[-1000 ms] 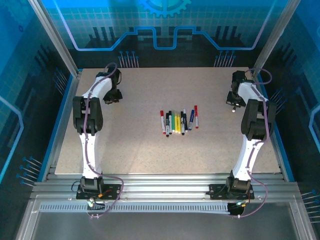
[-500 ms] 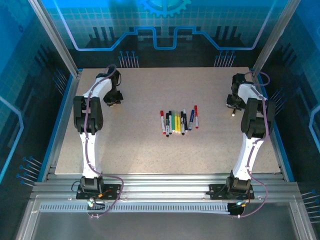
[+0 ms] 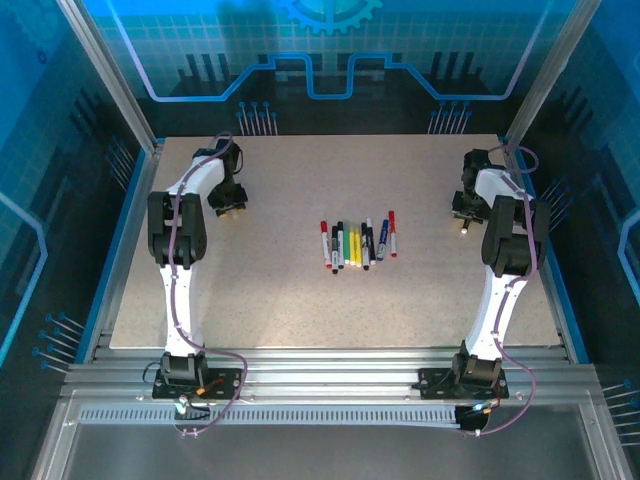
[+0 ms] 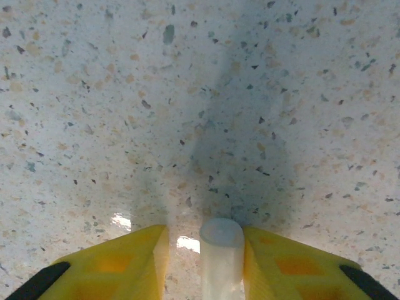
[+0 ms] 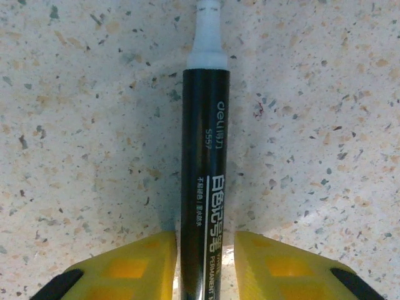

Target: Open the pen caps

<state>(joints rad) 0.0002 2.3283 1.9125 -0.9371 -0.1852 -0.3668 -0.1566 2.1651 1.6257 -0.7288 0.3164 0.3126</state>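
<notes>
Inside ajar left claw [image 4: 205, 232] sits cylinder [image 4: 221, 256]; ajar right claw [image 5: 205, 240], pen [image 5: 205, 156] (bases cropped).

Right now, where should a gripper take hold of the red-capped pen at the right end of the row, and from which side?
Grip the red-capped pen on its white barrel, near the cap, descending from above and closing across its width. It lies flat, lengthwise away from the arms. A blue pen crowds its left, while the table on its right is bare, favouring the right arm.
</notes>
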